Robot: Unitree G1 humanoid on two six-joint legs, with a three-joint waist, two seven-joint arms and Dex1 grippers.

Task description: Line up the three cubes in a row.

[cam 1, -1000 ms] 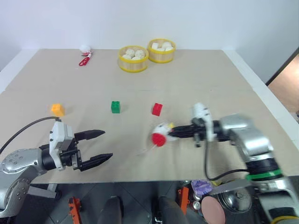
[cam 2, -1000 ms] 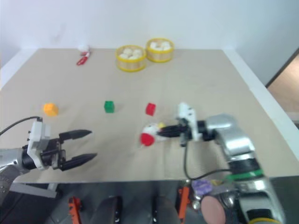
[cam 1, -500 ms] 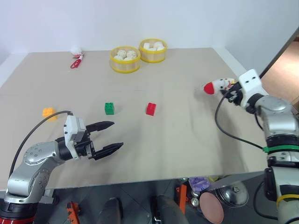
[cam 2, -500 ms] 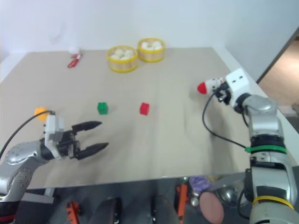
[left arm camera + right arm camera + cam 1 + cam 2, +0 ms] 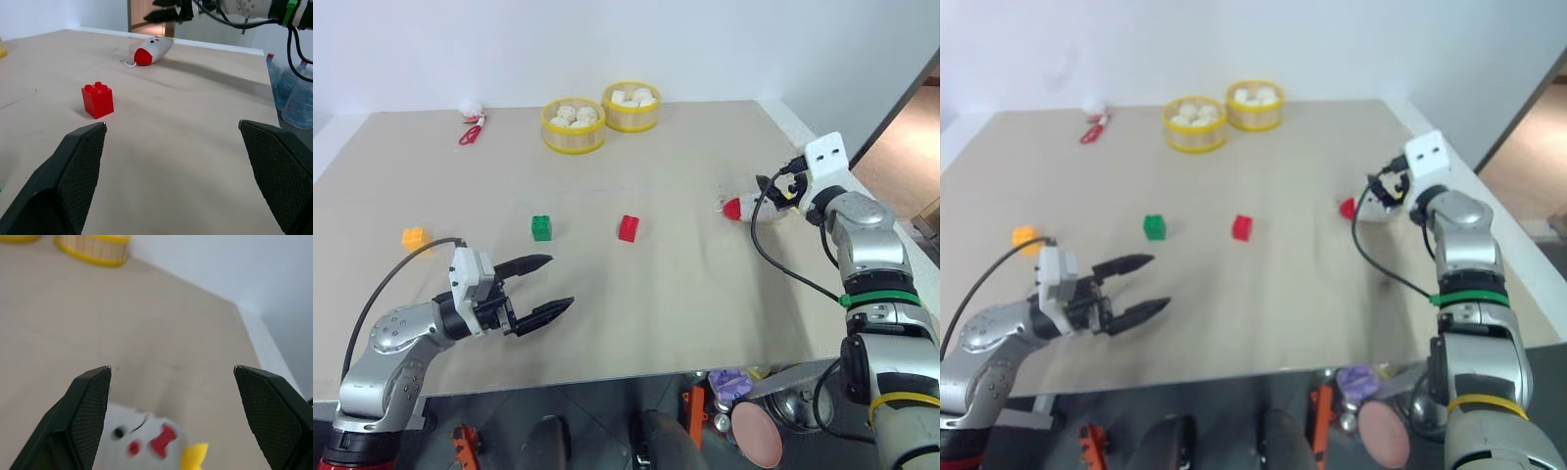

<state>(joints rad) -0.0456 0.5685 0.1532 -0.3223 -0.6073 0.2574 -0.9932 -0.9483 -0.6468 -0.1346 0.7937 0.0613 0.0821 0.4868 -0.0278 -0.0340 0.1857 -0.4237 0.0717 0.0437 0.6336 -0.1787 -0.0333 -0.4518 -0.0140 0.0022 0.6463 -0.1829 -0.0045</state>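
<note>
**A:** What does the head camera give?

**B:** The tan table (image 5: 685, 294) carries all three cubes, well apart from one another. The orange-yellow cube (image 5: 413, 237) lies near the robot's left edge, the green cube (image 5: 541, 227) sits to its right, and the red cube (image 5: 628, 228) is further right again, roughly level with the green one. The left gripper (image 5: 546, 301) hovers above the table on the near side of the green cube, its two black fingers spread wide with nothing between them. The right gripper (image 5: 770, 190) is out near the table's right edge, and the white-and-red plush toy (image 5: 741, 207) lies on the table just beside it. Two yellow-rimmed baskets (image 5: 574, 124) with white lumps stand at the far side, and a small red-and-white object (image 5: 472, 121) lies off to their left.

**A:** And the left wrist camera?

**B:** Its own fingers (image 5: 78, 171) stand far apart and empty. The red cube sits upright on the table ahead of them, and beyond it the plush toy lies on its side, red end toward the cube. The right gripper hangs above the toy, not touching it.

**A:** The right wrist camera?

**B:** The fingers (image 5: 90, 404) are wide apart. The toy shows low between them, touching neither finger.
</note>
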